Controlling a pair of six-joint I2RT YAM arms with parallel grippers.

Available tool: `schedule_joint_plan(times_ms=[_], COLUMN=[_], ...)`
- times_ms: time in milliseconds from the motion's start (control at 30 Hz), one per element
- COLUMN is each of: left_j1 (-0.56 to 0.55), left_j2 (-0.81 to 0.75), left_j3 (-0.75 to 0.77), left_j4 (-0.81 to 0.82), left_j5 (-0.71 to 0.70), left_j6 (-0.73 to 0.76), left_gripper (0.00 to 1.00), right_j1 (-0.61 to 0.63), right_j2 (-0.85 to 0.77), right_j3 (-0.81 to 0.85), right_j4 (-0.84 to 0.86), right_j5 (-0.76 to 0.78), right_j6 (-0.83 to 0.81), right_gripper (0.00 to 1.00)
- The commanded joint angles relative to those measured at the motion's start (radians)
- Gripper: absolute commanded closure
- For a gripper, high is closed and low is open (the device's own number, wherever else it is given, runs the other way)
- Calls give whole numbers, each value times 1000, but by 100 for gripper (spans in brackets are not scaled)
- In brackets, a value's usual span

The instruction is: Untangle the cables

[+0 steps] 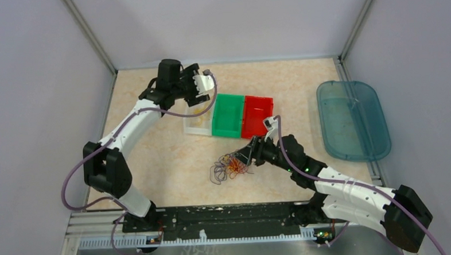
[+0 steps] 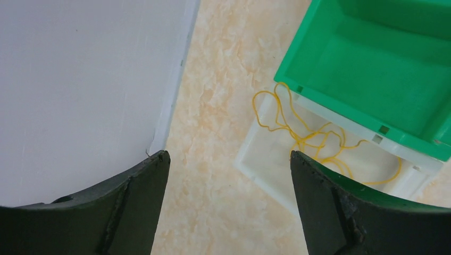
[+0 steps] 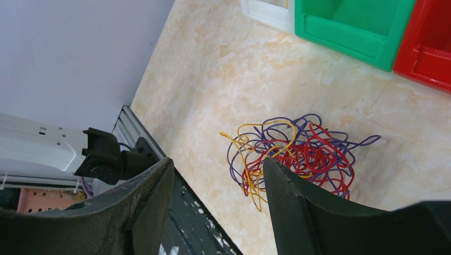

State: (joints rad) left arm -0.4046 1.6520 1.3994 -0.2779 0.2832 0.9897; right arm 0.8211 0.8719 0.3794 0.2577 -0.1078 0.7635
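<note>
Top external view: nearest, the right tool [image 1: 248,155] stands with jaws apart beside the tangled cables [image 1: 232,166] on open table [image 1: 167,159]. Farther off, the left tool [image 1: 199,101], jaws wide apart, hangs over the white bin [image 1: 195,124]. A yellow cable [image 2: 314,141] loops over its rim, and a wall [image 2: 80,79] is near.

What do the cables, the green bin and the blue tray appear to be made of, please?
The cables look like thin wire in smooth coloured sheathing, probably plastic, as they hold loose, springy loops. The green bin looks like opaque moulded plastic, with a soft sheen and a crisp rim. The tray seems to be translucent tinted plastic, judging by its see-through blue-green.
</note>
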Motion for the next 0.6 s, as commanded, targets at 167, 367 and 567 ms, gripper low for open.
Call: schedule_joint_plan(times_ms=[167,367,567], left_j1=[-14,-174,-323], left_j2=[-129,-274,-314], left_j3=[-85,-258,-366], left_j4=[-247,-415,-391], left_j5=[248,404,418], left_j6=[53,114,139], left_gripper=[14,18,26], right_j1=[-16,-42,-60], right_j2=[-1,10,-7], right_j3=[46,41,39], right_j4=[-43,-73,-81], right_j5=[-13,-33,-46], right_j6=[16,12,10], right_gripper=[37,37,37])
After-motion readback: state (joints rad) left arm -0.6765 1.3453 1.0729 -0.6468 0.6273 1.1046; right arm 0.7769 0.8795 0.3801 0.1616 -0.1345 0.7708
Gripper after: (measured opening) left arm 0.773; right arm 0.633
